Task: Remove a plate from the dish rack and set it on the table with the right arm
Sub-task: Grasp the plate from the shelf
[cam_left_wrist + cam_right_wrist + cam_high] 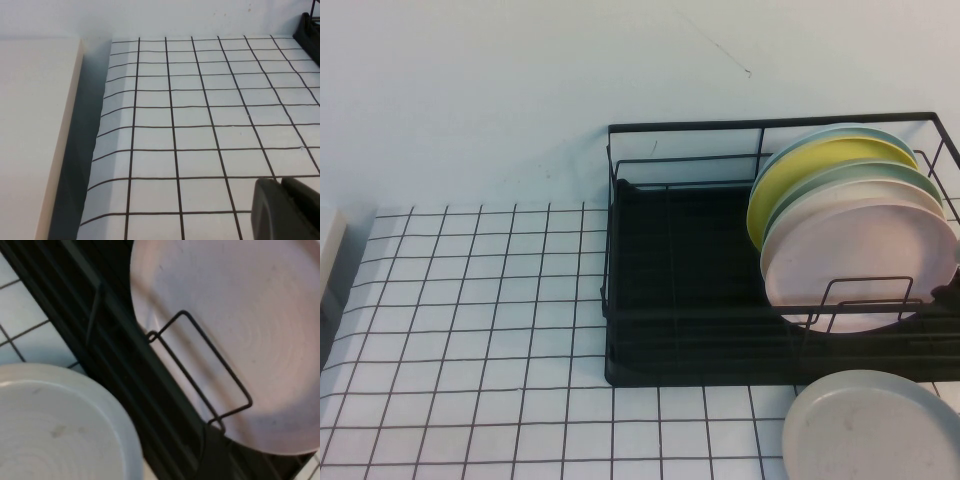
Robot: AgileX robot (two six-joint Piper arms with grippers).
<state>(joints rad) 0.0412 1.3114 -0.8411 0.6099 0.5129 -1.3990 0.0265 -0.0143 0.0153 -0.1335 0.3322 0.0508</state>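
The pale pink plate (865,255) stands on edge in the dish rack (680,290), at the right end and nearest the front, leaning back against another pale pinkish plate and, behind that, a mint plate and a yellow plate (810,165) with another bluish rim at the very back. A low wire loop (870,300) on the rack's front side crosses the pink plate's lower face; the right wrist view shows the same loop (200,365) lying over the plate (240,335). The left part of the rack holds nothing but its black tray base.

On the bench (470,330) just in front of the rack's right corner lies a grey speckled plate (875,430), flat (partly cut off by the picture's edge); it also fills a corner of the right wrist view (55,425).

The right claw shows only as a dark tip at the right edge of the high view and at the bottom of the right wrist view; its wrist camera looks closely down on the pink plate and the rack's front rail. The left claw (287,207) shows only as a dark fingertip over the gridded bench, well away from the rack; I cannot tell whether it is apart or together. A cream-coloured block (30,135) sits beside the bench's left edge.
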